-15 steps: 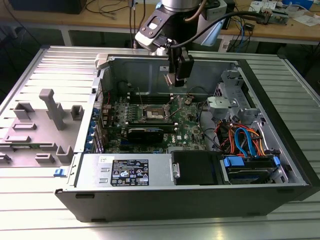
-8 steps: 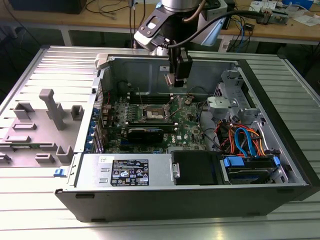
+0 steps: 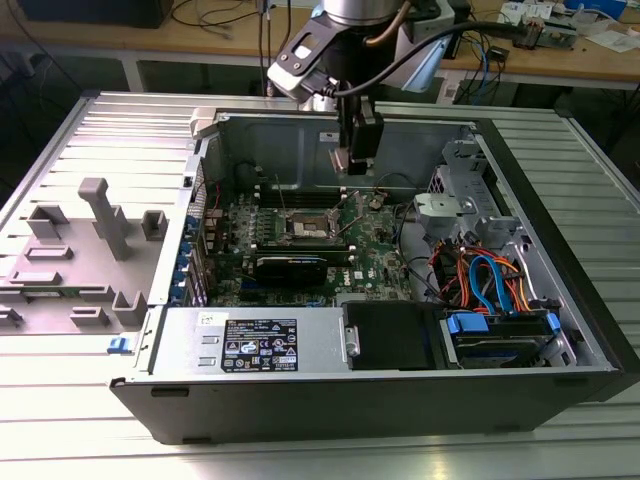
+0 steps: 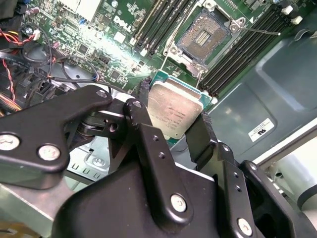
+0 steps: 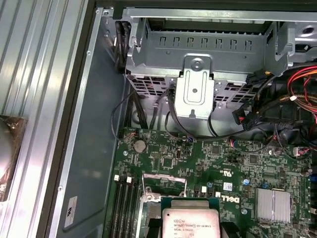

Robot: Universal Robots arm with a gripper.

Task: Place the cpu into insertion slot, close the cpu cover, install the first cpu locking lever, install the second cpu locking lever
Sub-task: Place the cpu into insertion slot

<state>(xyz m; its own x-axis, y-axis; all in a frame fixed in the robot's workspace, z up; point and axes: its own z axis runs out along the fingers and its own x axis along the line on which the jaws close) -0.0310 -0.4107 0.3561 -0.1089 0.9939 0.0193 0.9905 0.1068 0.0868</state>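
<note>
My gripper (image 3: pixel 355 158) hangs inside the open computer case, shut on the cpu (image 4: pixel 173 111), a flat square chip with a silvery metal top and green edge. Black fingers (image 4: pixel 199 133) clamp two opposite sides of the chip. The cpu (image 5: pixel 190 224) is held in the air above the green board. The insertion slot (image 4: pixel 205 35) is a square socket with a dark centre, uncovered, a short way off from the chip. In the exterior view the insertion slot (image 3: pixel 305 226) lies below and to the left of the gripper. The cpu cover (image 5: pixel 164 175) stands raised beside it. A thin locking lever (image 4: pixel 262 31) sticks out sideways.
Long black memory slots (image 4: pixel 158 25) flank the socket. A black card (image 3: pixel 290 264) lies across the board in front. A power supply (image 3: pixel 255 342), a drive bay with coloured cables (image 3: pixel 490 285) and the case walls (image 3: pixel 300 130) hem in the board. A grey fixture (image 3: pixel 100 225) sits outside at the exterior view's left.
</note>
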